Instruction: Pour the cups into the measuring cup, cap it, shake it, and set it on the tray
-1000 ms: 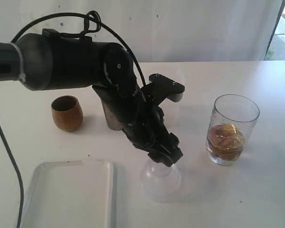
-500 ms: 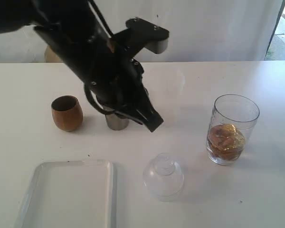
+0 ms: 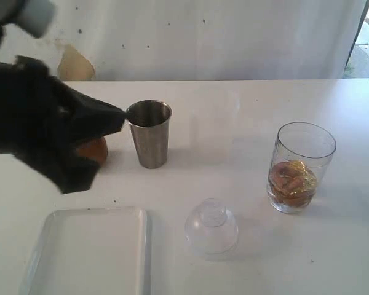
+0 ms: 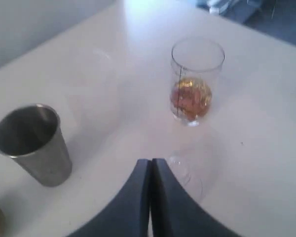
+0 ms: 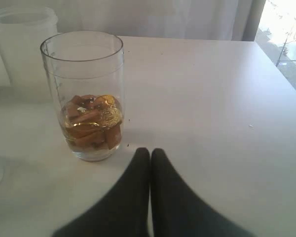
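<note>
The measuring cup (image 5: 84, 94) stands upright on the white table (image 3: 246, 110), uncapped, holding amber liquid and brown pieces in its lower part. It is just ahead of the right gripper (image 5: 150, 151), not touching it; that gripper's fingers are pressed together and hold nothing. From the left gripper (image 4: 151, 161), also pinched closed and empty, the measuring cup is farther ahead, beyond the clear domed lid (image 4: 186, 171), which lies on the table well below those fingertips. The steel tumbler (image 3: 149, 134) stands upright off to the side of the left gripper, near it and apart. The wooden cup (image 3: 97, 151) shows only as a sliver behind the blurred left arm (image 3: 43, 135). The tray (image 3: 144, 246) lies near that arm, on the camera's side. A frosted beaker (image 5: 22, 39) stands beyond the measuring cup from the right gripper.
</note>
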Robot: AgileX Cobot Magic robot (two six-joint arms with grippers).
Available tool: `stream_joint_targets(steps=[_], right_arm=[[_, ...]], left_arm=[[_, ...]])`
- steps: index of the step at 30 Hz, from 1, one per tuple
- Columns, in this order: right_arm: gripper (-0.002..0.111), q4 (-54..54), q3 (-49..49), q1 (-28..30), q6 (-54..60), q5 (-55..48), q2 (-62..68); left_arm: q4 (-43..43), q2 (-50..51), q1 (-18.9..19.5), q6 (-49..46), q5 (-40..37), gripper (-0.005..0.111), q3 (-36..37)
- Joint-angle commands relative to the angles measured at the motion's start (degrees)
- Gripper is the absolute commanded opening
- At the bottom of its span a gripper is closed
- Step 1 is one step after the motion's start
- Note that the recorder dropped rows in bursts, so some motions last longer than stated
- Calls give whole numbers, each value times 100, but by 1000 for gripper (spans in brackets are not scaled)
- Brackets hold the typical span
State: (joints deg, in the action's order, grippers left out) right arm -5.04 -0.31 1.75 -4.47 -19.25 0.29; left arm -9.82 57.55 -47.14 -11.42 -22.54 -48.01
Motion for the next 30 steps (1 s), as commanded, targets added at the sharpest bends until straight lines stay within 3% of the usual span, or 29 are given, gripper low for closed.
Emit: stream_joint_targets(steps=[1, 6, 11, 25, 28, 30], right_arm=[[0, -36, 31, -10, -27, 0, -29], [0, -36, 31, -10, -27, 0, -29], [0, -36, 31, -10, -27, 0, -29], [0, -36, 31, -10, -27, 0, -29], [0, -36, 31, -10, -27, 0, -29], [0, -36, 31, -10, -27, 0, -29]], left_arm=[[13, -1322, -31, 267, 1316, 0, 1074], [13, -2661, -31, 267, 2338, 0, 2133], [13, -3596, -31, 238, 2195, 0, 2826], [-30, -3689, -17, 238, 2141, 0, 2936], [-30, -3689, 198, 238, 2141, 0, 2936], [-30, -3689, 538, 238, 2141, 0, 2936]])
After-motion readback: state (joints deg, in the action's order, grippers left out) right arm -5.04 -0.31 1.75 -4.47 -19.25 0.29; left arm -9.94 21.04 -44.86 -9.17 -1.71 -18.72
